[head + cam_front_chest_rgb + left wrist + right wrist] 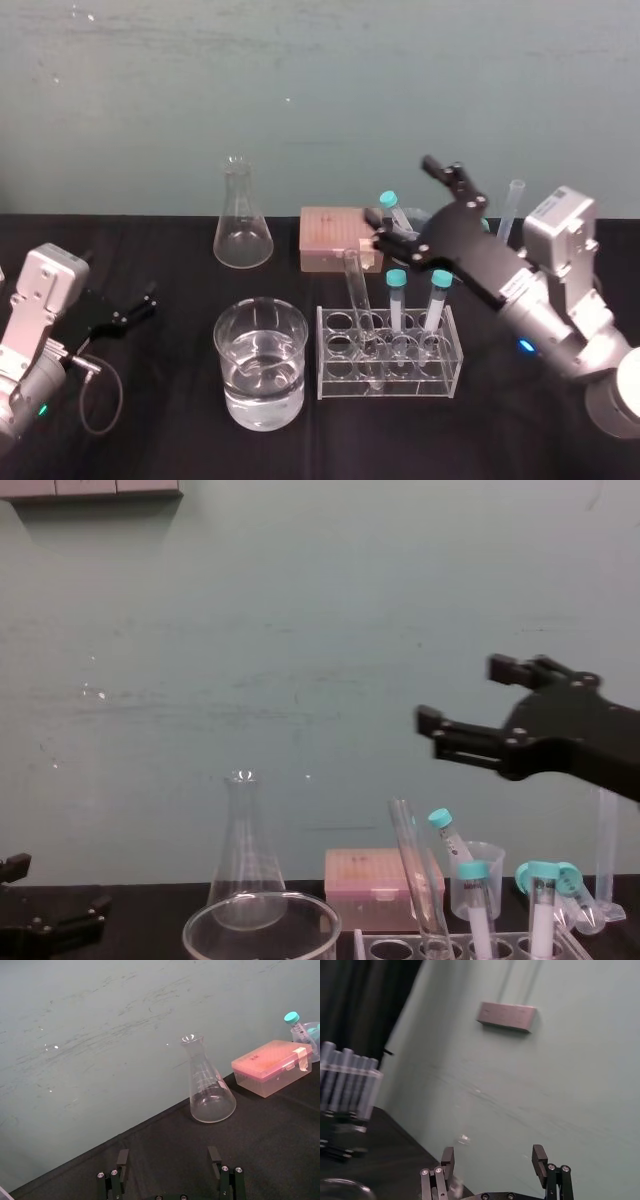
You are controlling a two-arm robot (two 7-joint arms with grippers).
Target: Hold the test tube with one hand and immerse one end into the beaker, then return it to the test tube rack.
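Head view: I see the test tube (pixel 360 315) leaning in the test tube rack (pixel 390 391). The right gripper (pixel 401 189) hangs empty at its one o'clock, fingers spread. The left gripper (pixel 148 298) is idle, fingers also apart.

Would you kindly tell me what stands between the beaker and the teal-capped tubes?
The test tube, leaning in the test tube rack, as the head view shows.

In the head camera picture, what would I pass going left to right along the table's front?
The left gripper, open and idle → beaker → test tube rack, with the test tube standing in it and the right gripper open above it.
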